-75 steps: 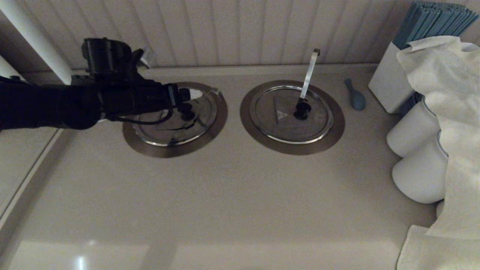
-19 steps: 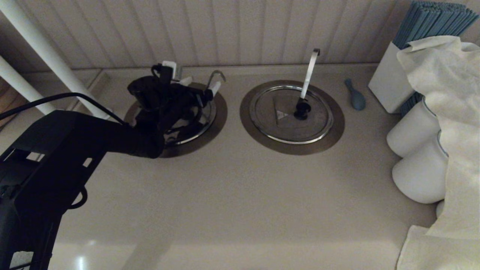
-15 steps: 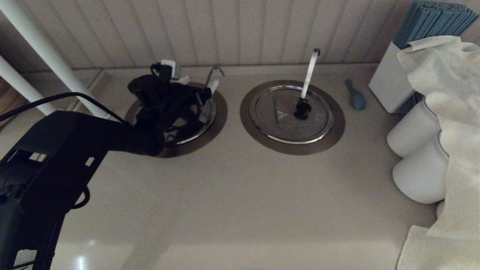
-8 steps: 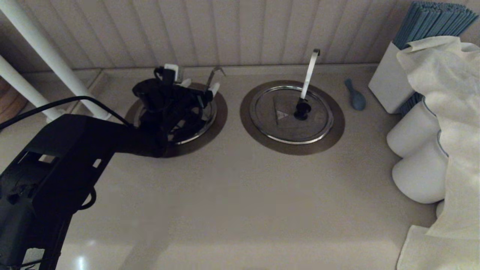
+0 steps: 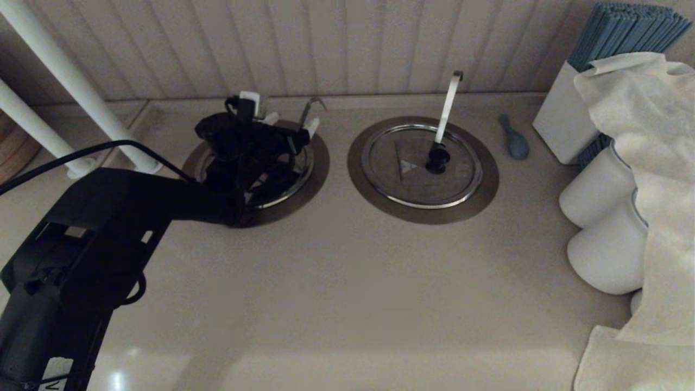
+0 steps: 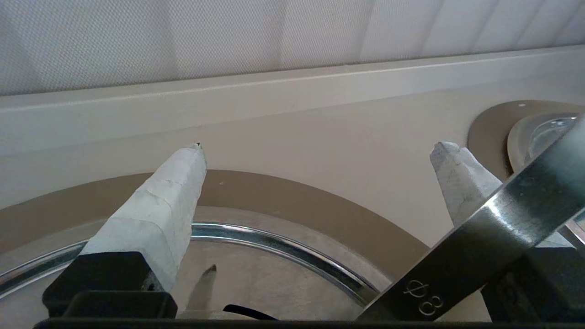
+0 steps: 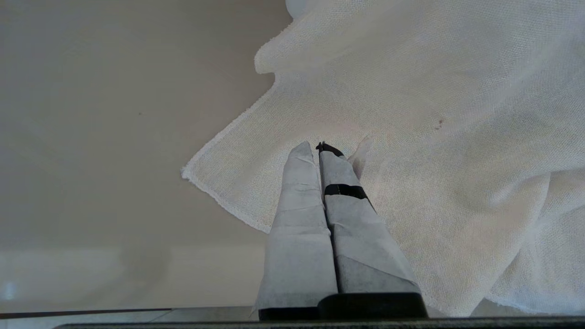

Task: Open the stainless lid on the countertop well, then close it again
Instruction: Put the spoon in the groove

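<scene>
The left claw (image 5: pixel 288 126) hangs low over the stainless lid (image 5: pixel 296 179) on the left of the tabletop (image 5: pixel 336 282), its two pale-wrapped fingers (image 6: pixel 157 214) spread wide and holding nothing; in the left wrist view they stand well apart above the lid's shiny raised rim. The lid sits flat in the countertop well (image 5: pixel 317 179), whose brownish flange shows as a ring around it (much of both is hidden under the black arm). A slim hook-tipped utensil handle (image 5: pixel 309 108) rises at the far edge of this well, just beside one fingertip, and in the left wrist view its steel bar crosses in front of the other finger. The lid's knob is covered by the wrist, so contact with it cannot be judged. To the right lies the twin lid (image 5: pixel 422 165), seated in its own ring, with a black knob, a small triangle mark and a paler slanted handle (image 5: pixel 448 108). A small blue spoon (image 5: pixel 515 138) lies beyond it. The right claw (image 7: pixel 320 151) is parked over a white cloth (image 7: pixel 434 160), its fingers pressed together and empty.
</scene>
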Tool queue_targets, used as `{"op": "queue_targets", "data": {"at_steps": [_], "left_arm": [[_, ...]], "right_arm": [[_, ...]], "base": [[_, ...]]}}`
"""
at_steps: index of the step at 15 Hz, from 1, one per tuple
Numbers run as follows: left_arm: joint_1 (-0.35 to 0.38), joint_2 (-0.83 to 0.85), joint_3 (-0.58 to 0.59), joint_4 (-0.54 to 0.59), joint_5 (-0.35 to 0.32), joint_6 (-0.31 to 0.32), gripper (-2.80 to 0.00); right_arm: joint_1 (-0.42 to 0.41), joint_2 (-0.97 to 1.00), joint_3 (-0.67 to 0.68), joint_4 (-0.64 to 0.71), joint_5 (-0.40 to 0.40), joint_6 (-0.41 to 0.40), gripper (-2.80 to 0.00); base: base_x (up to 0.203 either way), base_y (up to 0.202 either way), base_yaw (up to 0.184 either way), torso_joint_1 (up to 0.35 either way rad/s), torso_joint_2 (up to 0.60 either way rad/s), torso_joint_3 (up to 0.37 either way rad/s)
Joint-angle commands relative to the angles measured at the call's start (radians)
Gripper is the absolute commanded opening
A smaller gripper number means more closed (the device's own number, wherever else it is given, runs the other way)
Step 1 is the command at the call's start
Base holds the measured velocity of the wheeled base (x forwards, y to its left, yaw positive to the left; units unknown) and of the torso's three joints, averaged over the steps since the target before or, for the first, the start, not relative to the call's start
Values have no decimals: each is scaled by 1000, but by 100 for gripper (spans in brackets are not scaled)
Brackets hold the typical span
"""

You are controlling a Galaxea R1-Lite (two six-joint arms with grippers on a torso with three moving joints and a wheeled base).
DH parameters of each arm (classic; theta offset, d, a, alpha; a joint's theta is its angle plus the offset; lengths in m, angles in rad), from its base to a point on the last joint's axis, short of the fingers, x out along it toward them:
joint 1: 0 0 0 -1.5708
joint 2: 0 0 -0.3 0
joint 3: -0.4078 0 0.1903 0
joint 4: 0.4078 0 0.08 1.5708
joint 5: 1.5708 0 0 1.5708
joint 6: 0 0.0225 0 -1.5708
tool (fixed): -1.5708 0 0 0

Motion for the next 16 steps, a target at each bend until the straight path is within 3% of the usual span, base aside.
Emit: {"op": "queue_targets", "data": {"at_steps": [1,16], "left_arm": [[9,16,-12,0,-1,-1,0],[63,25,-47,2,-2,-6,0]], "right_arm": [[1,0,0,0,0,0,-280],[0,0,0,0,0,1,-280]], "base": [[0,0,0,0,0,0],[0,0,0,0,0,0]]}}
